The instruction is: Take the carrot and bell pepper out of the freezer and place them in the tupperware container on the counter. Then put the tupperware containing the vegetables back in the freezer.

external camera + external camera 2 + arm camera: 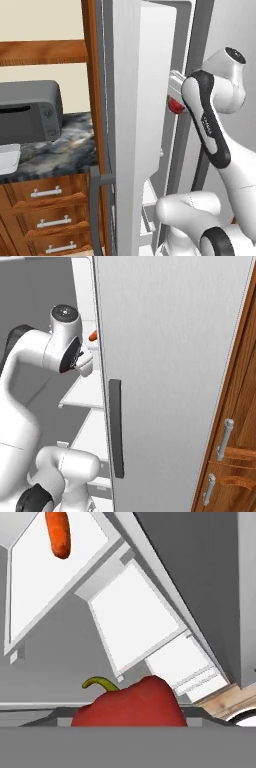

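The dark-red bell pepper with its green stem sits right at the bottom of the hand view, held between the jaws. In the left base view the bell pepper hangs at my gripper, which reaches into the freezer and is shut on it. The orange carrot lies on a white freezer shelf beyond the pepper; its tip, the carrot, peeks past the open door. A corner of the tupperware container rests on the marbled counter, far left. My fingertips hide the lower part of the pepper.
The open grey freezer door with its dark handle stands between the arm and the counter. A dark grey toaster oven sits behind the tupperware. Wooden drawers lie under the counter. Lower white drawers fill the freezer.
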